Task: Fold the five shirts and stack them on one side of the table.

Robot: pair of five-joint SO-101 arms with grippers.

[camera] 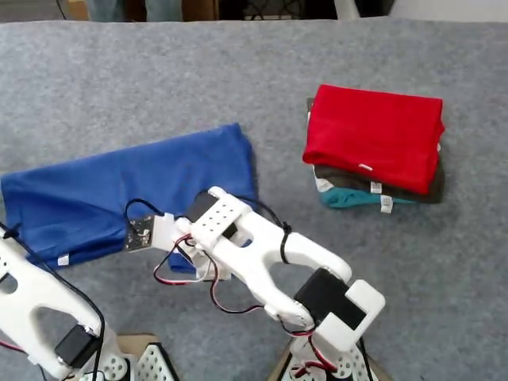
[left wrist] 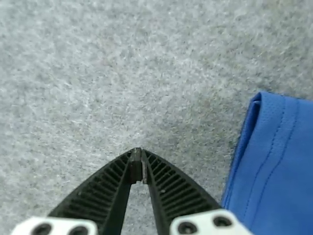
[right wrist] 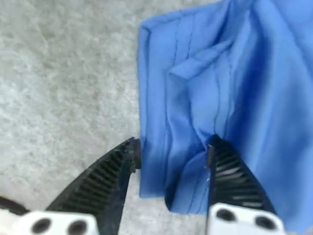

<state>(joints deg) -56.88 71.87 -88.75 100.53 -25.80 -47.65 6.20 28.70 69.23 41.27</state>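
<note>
A blue shirt (camera: 119, 190) lies spread and partly folded on the left of the grey table (camera: 159, 71). My right arm (camera: 262, 246) reaches over its near edge. In the right wrist view my right gripper (right wrist: 173, 149) is open, its two fingers straddling a rumpled edge of the blue shirt (right wrist: 215, 83). My left gripper (left wrist: 137, 157) is shut with nothing in it, over bare grey cloth just beside an edge of the blue shirt (left wrist: 274, 161). On the right stands a stack of folded shirts: a red shirt (camera: 373, 135) on top, a dark one (camera: 429, 188) under it, a teal one (camera: 349, 198) lowest.
The left arm (camera: 40, 294) stands at the near left corner. Red and black wires (camera: 210, 278) hang under the right arm. Bare grey table lies between the blue shirt and the stack and along the far side.
</note>
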